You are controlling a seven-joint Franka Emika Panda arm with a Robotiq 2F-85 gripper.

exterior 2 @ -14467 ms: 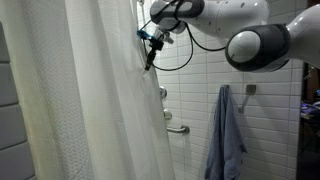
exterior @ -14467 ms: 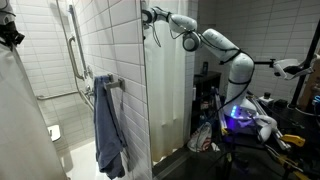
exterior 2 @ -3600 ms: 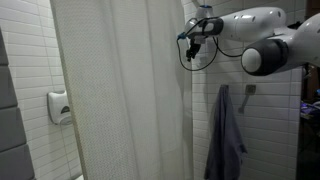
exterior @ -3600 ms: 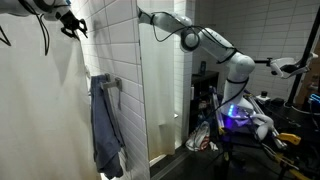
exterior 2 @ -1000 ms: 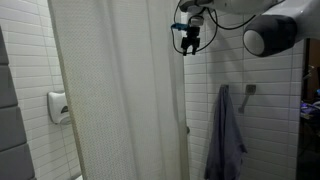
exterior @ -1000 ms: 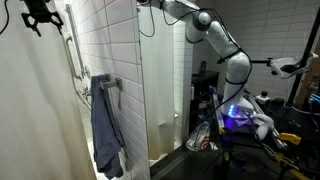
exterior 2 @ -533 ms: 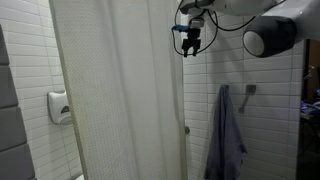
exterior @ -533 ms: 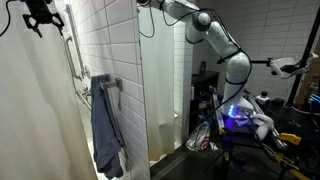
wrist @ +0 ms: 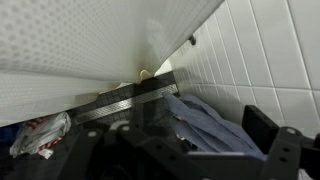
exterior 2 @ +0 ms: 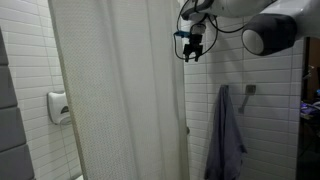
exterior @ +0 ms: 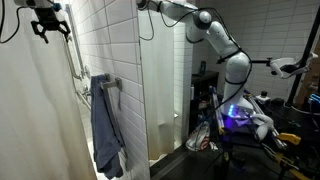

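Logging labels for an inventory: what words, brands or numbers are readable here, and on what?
None readable. The red and white item in the wrist view is too blurred to show any print; the white wall fixture, shower curtain and blue towel show no lettering.

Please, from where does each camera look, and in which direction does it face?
Exterior view: stands back, near the robot's base, and faces the white tiled wall; the white jointed arm at right is a mirror reflection, and the open tool is at top left.
Exterior view: stands closer and faces the white shower curtain; the tool and part of the arm enter at top right.
Wrist view: sits on the wrist and looks down along the curtain; only the dark fingers show.
Shared: all three views show the hanging blue cloth towel.
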